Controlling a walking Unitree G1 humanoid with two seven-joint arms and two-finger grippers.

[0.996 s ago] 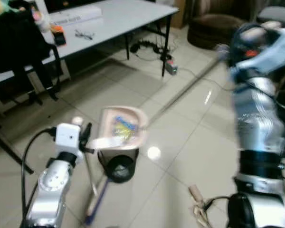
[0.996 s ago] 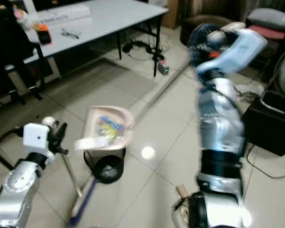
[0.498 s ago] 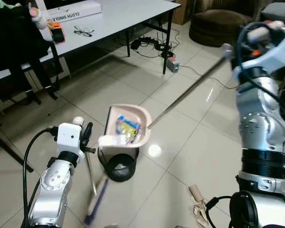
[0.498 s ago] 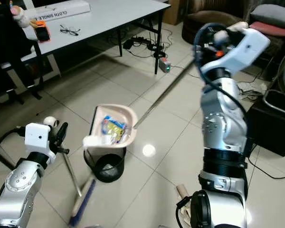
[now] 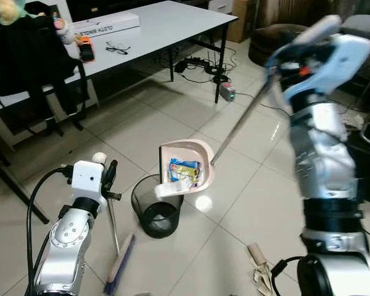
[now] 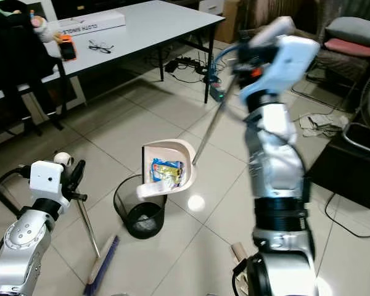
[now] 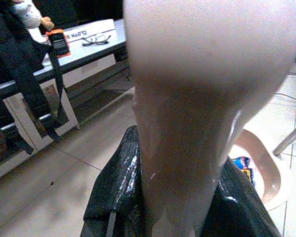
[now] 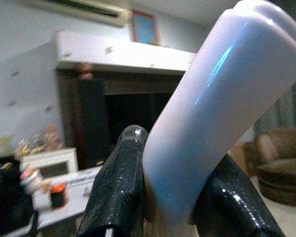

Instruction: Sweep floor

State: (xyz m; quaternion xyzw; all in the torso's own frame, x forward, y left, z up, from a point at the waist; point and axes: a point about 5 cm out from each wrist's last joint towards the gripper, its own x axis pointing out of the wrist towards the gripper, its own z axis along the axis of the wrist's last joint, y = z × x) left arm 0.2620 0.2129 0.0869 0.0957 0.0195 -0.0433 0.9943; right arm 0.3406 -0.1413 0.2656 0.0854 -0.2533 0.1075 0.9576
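My right gripper (image 6: 240, 58) is raised and shut on the pale grip (image 8: 222, 74) of the dustpan's long metal handle (image 5: 240, 120). The beige dustpan (image 5: 186, 168) hangs steeply tilted, its open edge just over the rim of a black mesh bin (image 5: 154, 208). A blue-and-yellow wrapper (image 5: 184, 168) lies in the pan, and a white scrap (image 5: 169, 189) sits at the lower lip. My left gripper (image 5: 109, 179) is shut on the broom's stick (image 5: 113, 225), just below its round beige top (image 7: 207, 64). The blue broom head (image 5: 119, 266) rests on the tiles beside the bin.
A white table (image 5: 172, 18) with a box, glasses and an orange item stands behind. A black chair with a bag (image 5: 31, 55) is at the left. A power strip and cables (image 5: 225, 92) lie under the table. Scraps (image 5: 259, 268) lie by my feet; a black box (image 6: 351, 157) is at right.
The right arm has swung left and the handle stands steeper. The dustpan has tipped further toward the bin and the white scrap is still at its lip. The camera shifted too.
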